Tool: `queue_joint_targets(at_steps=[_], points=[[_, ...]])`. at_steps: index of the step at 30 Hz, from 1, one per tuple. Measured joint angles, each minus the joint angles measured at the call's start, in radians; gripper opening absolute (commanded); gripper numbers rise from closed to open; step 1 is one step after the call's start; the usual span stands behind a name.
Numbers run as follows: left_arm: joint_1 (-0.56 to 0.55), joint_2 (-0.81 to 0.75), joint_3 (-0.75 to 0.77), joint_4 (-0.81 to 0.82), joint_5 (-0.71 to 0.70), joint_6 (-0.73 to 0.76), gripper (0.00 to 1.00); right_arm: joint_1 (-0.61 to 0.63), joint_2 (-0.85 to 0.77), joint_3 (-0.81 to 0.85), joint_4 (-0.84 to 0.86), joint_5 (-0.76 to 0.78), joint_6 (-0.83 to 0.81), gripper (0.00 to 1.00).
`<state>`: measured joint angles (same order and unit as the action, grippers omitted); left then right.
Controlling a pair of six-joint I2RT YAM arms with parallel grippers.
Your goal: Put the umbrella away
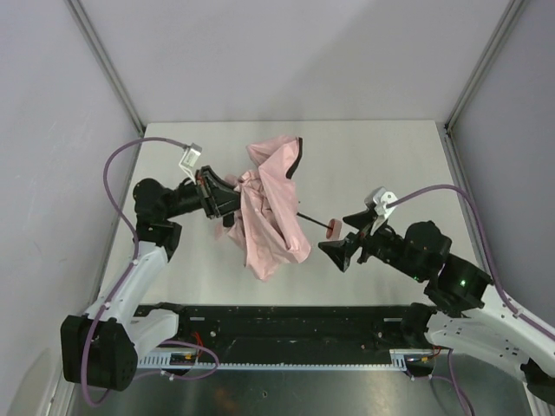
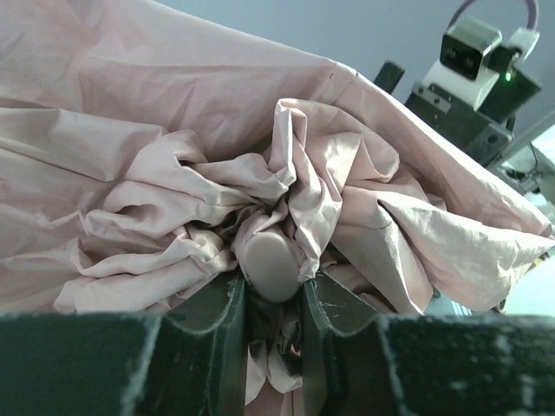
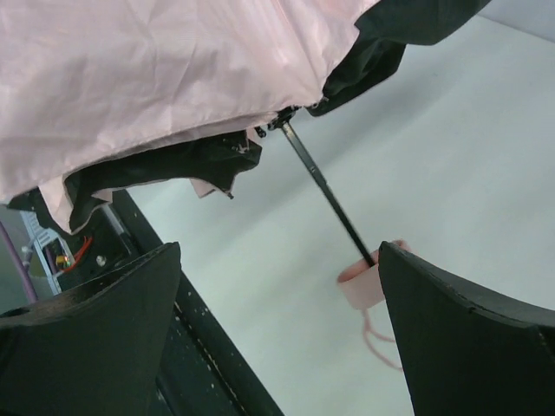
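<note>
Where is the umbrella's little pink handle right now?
In the top view, the handle is right of centre, at the end of the shaft, inside the open right end effector.

Table (image 1: 390,165): pale, matte, plain surface filling the middle of the overhead frame, closed in by grey walls (image 1: 52,104) at left, right and top. A black rail (image 1: 286,325) runs along its bottom edge. At frame centre the crumpled pink umbrella (image 1: 269,221) hangs low over it; I cannot confirm contact. From my right wrist, lower right of frame, the handle (image 3: 362,284) is well above the surface, and its wrist loop (image 3: 379,340) hangs clear of it.
</note>
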<state>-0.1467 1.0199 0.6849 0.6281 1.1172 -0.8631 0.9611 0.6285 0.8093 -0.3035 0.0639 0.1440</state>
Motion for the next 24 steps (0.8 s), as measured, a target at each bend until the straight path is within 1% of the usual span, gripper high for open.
queue_joint_targets(at_steps=[2, 4, 8, 10, 12, 16, 20, 24], points=[[-0.003, 0.000, 0.000, -0.016, 0.034, 0.026, 0.00, -0.022, 0.016, 0.032, -0.045, -0.039, -0.024, 0.99], [-0.010, 0.000, 0.000, -0.026, 0.060, 0.043, 0.00, -0.060, 0.064, 0.075, -0.076, -0.117, -0.061, 0.99], [-0.036, -0.004, 0.000, -0.041, 0.101, 0.054, 0.00, -0.142, 0.234, 0.199, -0.147, -0.335, -0.173, 0.99], [-0.043, -0.010, 0.000, -0.045, 0.116, 0.052, 0.00, -0.148, 0.314, 0.241, -0.170, -0.402, -0.224, 0.99], [-0.046, -0.017, 0.000, -0.048, 0.122, 0.050, 0.00, -0.143, 0.356, 0.249, -0.202, -0.435, -0.271, 0.99], [-0.047, -0.027, 0.000, -0.048, 0.122, 0.027, 0.00, -0.124, 0.369, 0.249, -0.238, -0.447, -0.341, 0.99], [-0.048, -0.030, 0.009, -0.054, 0.129, -0.002, 0.00, -0.113, 0.376, 0.254, -0.209, -0.479, -0.379, 0.99], [-0.049, -0.047, 0.012, -0.055, 0.145, -0.012, 0.00, -0.100, 0.418, 0.266, -0.154, -0.528, -0.393, 0.99]])
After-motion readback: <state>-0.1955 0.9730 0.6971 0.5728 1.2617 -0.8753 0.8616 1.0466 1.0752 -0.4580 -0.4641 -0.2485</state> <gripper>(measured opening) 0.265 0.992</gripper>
